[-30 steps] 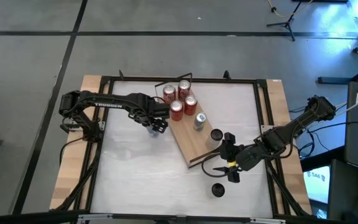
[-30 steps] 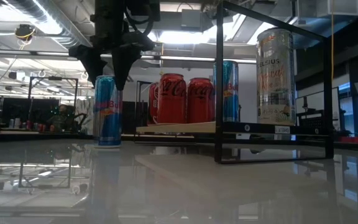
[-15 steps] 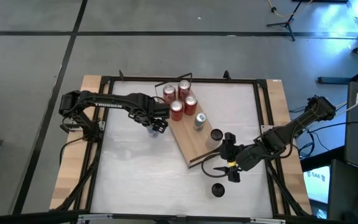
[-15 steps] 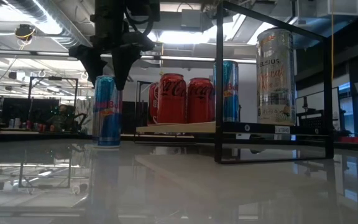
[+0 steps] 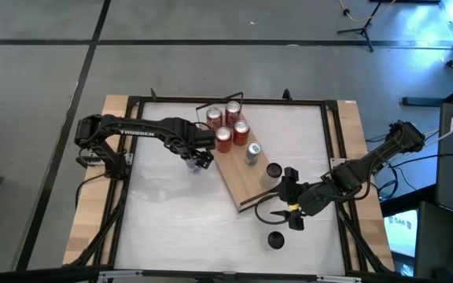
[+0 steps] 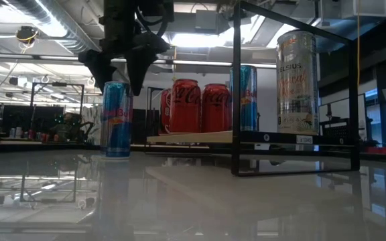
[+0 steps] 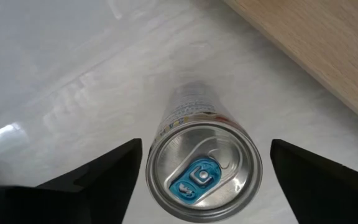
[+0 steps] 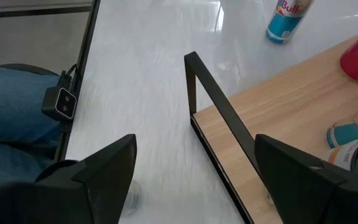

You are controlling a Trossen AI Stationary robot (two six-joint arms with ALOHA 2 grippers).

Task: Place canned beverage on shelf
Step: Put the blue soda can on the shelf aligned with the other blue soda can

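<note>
We are hovering the left pincer (image 7: 202, 165) above a blue-and-silver Red Bull can (image 7: 202, 172) standing upright on the white tabletop (image 5: 179, 212) just beside the shelf (image 5: 238, 177); its fingers (image 7: 98, 171) are spreading clear of the can on both sides, gripping nothing. We are resting the right pincer (image 5: 287, 203), wide open and empty, at the shelf's near black rail (image 8: 219, 109).
</note>
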